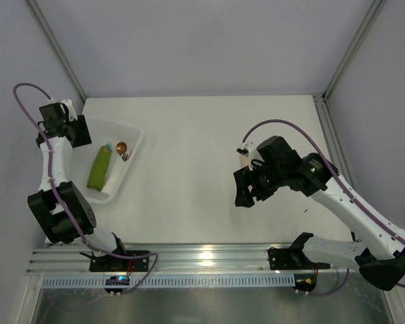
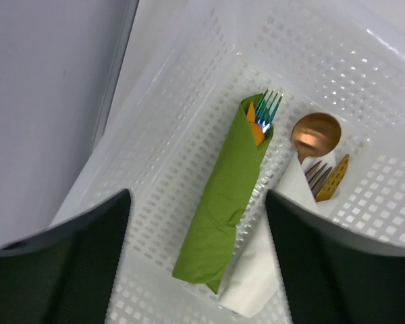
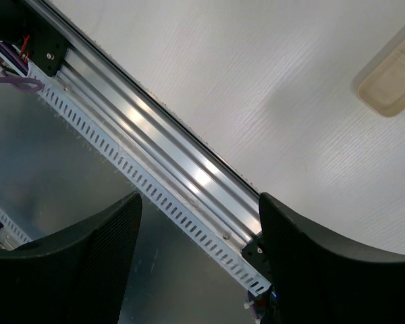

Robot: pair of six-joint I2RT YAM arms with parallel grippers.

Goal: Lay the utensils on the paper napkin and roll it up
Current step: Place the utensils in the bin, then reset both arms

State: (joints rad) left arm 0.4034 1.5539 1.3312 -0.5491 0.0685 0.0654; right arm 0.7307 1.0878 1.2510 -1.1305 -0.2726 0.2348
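The olive-green paper napkin (image 2: 224,202) lies rolled up in the white perforated tray (image 2: 182,115), with the iridescent fork tines (image 2: 268,108) and an orange utensil tip (image 2: 254,125) sticking out of its top end. It also shows in the top view (image 1: 99,169). My left gripper (image 2: 197,263) hangs open above the roll, empty, its fingers (image 2: 67,256) apart on either side. My right gripper (image 1: 246,189) is open and empty over the middle right of the table, far from the tray.
In the tray (image 1: 125,175) beside the roll lie a white napkin (image 2: 263,270), a copper spoon (image 2: 315,135), a fork and a yellow piece (image 2: 332,181). A metal rail (image 3: 189,175) runs along the table's near edge. A beige shallow tray lies on the table.
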